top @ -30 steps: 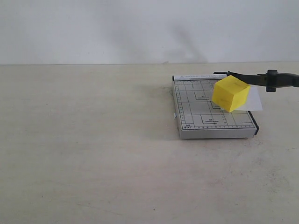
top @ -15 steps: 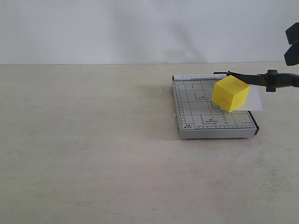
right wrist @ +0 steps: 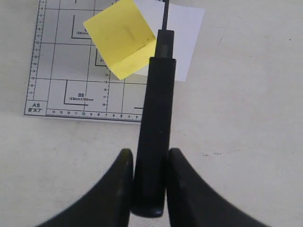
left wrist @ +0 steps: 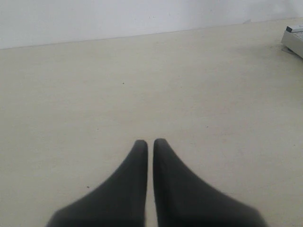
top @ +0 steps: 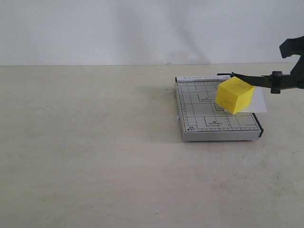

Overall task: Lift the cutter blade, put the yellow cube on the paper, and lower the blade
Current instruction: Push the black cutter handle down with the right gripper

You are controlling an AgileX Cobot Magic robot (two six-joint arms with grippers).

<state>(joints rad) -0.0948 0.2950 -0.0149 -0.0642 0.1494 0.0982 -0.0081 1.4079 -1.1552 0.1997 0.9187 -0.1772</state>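
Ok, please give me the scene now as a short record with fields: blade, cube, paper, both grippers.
cutter blade: raised, handle out past the trimmer base
yellow cube: on the base, partly over the paper
paper: white, sticks out past the base edge
right gripper: closed around the blade handle, no gap seen
left gripper: shut, holds nothing, over the table

Right gripper (top: 295,64) cut by exterior edge; fingers (right wrist: 118,189) closed on cutter blade (right wrist: 154,132) handle.

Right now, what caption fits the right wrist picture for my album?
Right gripper grips the blade handle; the cube sits partly on the paper on the trimmer.
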